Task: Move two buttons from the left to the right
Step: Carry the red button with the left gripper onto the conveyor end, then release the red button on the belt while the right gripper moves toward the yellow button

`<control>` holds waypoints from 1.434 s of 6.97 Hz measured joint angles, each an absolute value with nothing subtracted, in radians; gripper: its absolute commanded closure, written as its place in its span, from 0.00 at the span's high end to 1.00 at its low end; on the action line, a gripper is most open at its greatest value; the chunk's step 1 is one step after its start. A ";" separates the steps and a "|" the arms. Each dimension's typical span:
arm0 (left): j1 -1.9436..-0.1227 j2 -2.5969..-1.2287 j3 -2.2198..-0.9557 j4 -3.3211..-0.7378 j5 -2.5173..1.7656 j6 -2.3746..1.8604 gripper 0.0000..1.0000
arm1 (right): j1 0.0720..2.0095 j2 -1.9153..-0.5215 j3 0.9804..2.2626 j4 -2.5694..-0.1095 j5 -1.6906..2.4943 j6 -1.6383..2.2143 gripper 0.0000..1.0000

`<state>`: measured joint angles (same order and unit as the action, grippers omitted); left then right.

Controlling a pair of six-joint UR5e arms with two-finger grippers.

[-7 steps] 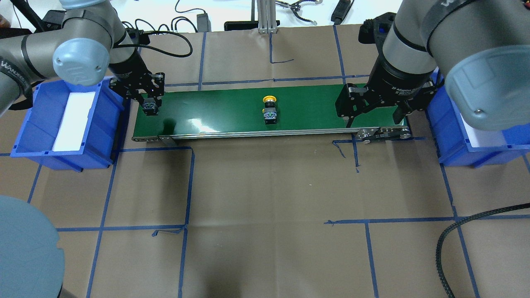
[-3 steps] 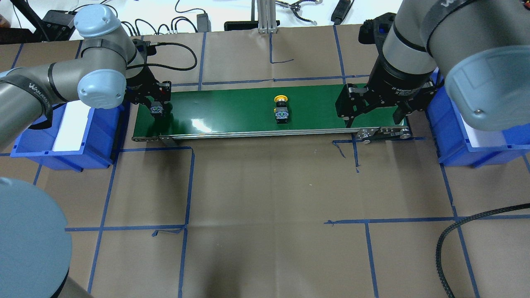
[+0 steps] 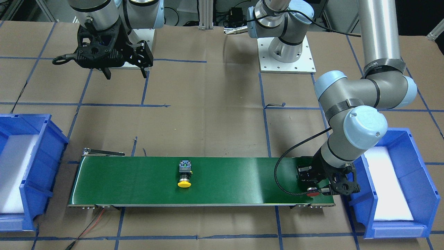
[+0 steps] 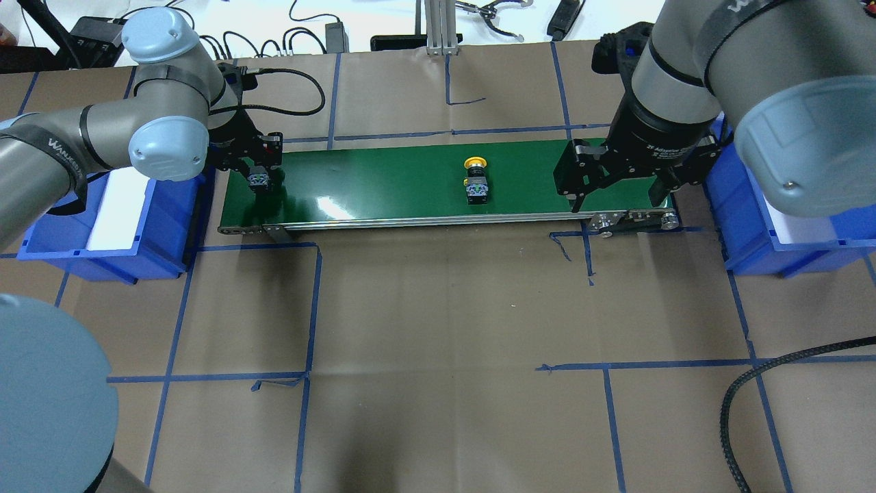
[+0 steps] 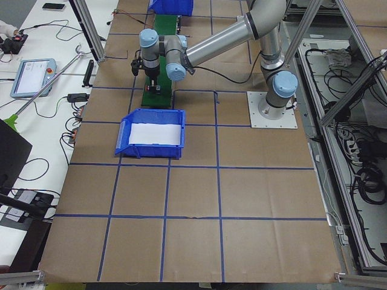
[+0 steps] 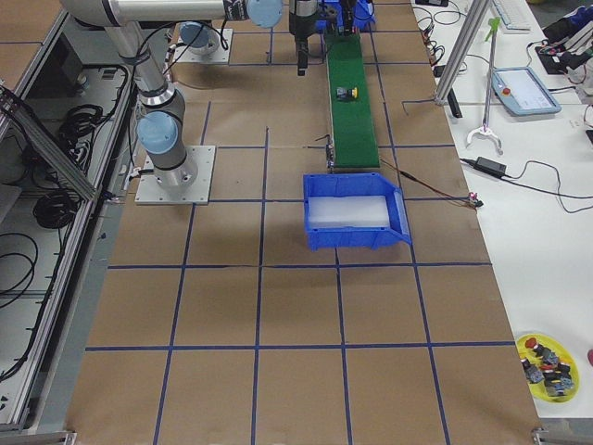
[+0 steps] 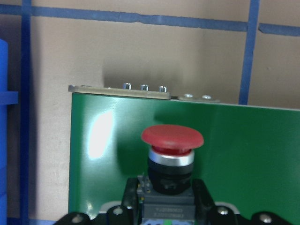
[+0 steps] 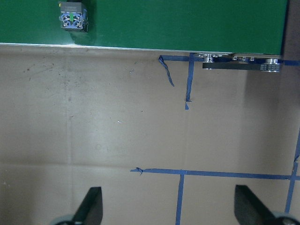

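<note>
The yellow button (image 4: 475, 181) lies on its side about the middle of the green belt (image 4: 383, 185). Its long axis runs across the belt, with the cap toward the edge far from the robot and the grey rear block toward the robot. The red button (image 7: 172, 140) points the same way. The left claw (image 7: 166, 206) grips it by its rear block, low over the belt's left end and just beside a blue bin (image 4: 168, 229). Whether it touches the belt cannot be told.

The overhead view shows only the red button's rear block between the fingers. The front-facing view shows its red cap near the belt's edge, and the left wrist view shows cap, metal ring and black body. The right wrist view catches only the yellow button's rear block, at its top edge.

The left arm is folded at the elbow, with its wrist turned down to the belt. The right arm reaches steeply down. The right claw (image 4: 619, 198) is spread wide, holding nothing. It hangs high near the belt's right end, on the robot's side, with its fingers pointing down at the paper-covered surface (image 4: 445, 329).
</note>
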<state>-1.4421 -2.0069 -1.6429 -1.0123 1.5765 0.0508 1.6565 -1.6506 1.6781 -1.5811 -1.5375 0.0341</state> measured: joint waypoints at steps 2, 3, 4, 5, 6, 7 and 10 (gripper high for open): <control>-1.443 -2.007 -1.644 -1.014 1.575 0.050 1.00 | 1.656 -1.649 1.678 -1.582 -1.535 0.034 1.00; -1.443 -2.002 -1.647 -1.015 1.572 0.048 1.00 | 1.655 -1.648 1.678 -1.586 -1.535 0.034 1.00; -1.443 -1.995 -1.650 -1.016 1.571 0.047 1.00 | 1.654 -1.648 1.678 -1.593 -1.534 0.033 1.00; -1.443 -1.988 -1.644 -1.019 1.574 0.046 1.00 | 1.653 -1.648 1.678 -1.598 -1.535 0.033 1.00; -1.443 -1.971 -1.633 -1.031 1.578 0.046 1.00 | 1.653 -1.646 1.677 -1.610 -1.535 0.033 1.00; -1.444 -1.935 -1.626 -1.068 1.579 0.046 1.00 | 1.654 -1.639 1.678 -1.644 -1.536 0.033 1.00; -1.447 -1.764 -1.621 -1.309 1.576 0.046 1.00 | 1.655 -1.490 1.677 -1.879 -1.535 0.034 1.00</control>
